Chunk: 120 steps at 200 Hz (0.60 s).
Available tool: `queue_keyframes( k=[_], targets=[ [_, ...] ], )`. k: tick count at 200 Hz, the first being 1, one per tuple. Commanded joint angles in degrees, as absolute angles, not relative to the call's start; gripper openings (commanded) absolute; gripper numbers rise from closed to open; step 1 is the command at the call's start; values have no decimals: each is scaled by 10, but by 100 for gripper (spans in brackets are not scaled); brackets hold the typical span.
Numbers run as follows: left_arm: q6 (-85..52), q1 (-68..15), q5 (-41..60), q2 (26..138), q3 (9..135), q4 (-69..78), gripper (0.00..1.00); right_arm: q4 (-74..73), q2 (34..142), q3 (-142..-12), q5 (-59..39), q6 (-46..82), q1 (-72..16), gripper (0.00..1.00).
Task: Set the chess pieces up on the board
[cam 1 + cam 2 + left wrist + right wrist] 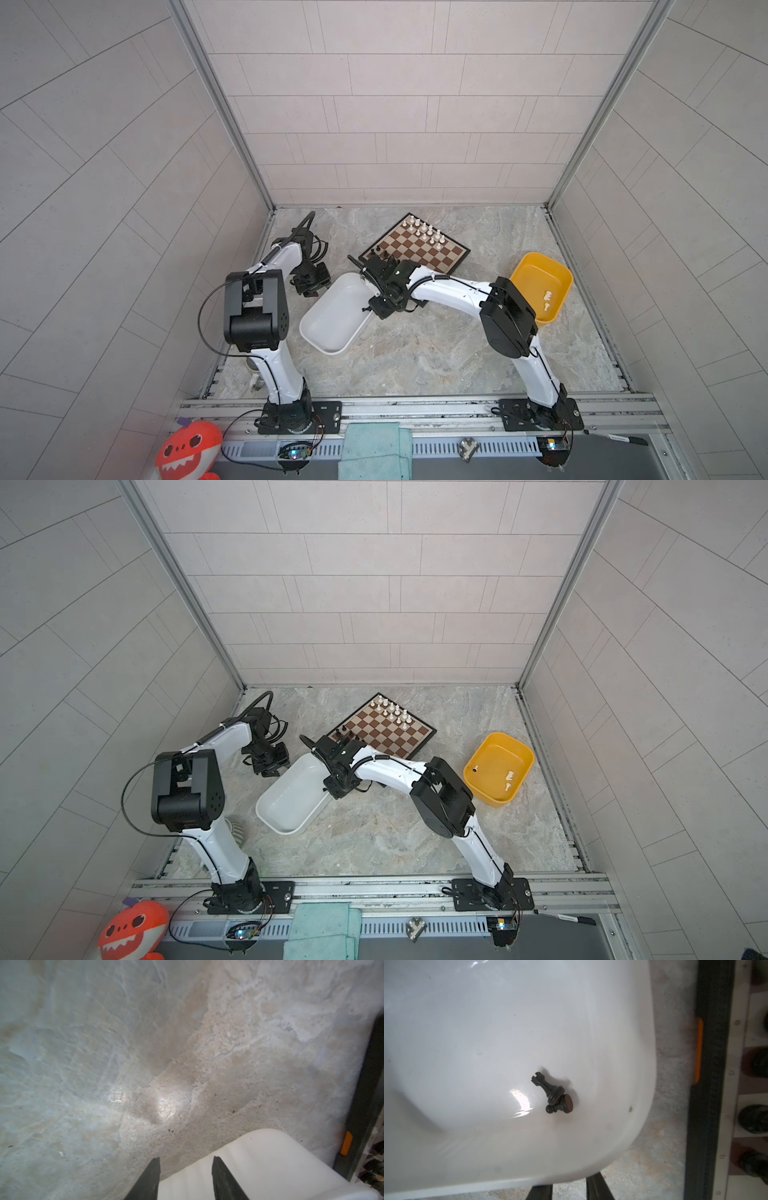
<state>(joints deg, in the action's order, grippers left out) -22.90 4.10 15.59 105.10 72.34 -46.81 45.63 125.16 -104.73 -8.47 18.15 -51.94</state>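
Hanging over bare table, the left gripper (pixel 186 1160) has its jaws partly apart with nothing between them. The white tub (pixel 270 1157) lies just beside it. Over that tub's rim the right gripper (pixel 569 1186) is narrowly open and also empty. Ahead of it in the tub, a black rook (pixel 545 1084) and black pawn (pixel 560 1106) lie on their sides, touching. Beyond this gripper sits the board (pixel 432 259). White pieces (pixel 424 230) fill most of two rows at the board's far edge, and black pieces (pixel 378 250) stand along the edge nearest the gripper, partly hidden by the arm. Well to the gripper's right, the yellow tub (pixel 536 278) holds a few white men (pixel 548 296). Both sets look nearly placed, with the pieces in the tubs still to go.
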Motion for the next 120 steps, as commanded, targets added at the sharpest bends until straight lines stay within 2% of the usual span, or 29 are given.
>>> queue_keyframes(
  k=[1,24,79,120],
  targets=[
    [-234,32,180,1051,723,-484,46,457,1283,-1103,-74,172,-517,28],
    [-243,31,174,1033,708,-482,45,471,1311,-1151,-77,167,-511,28],
    [-295,30,144,912,580,-447,45,503,1369,-1255,-79,140,-502,32],
    [-288,31,155,877,556,-452,45,503,1391,-1296,-84,131,-498,33]
  ],
)
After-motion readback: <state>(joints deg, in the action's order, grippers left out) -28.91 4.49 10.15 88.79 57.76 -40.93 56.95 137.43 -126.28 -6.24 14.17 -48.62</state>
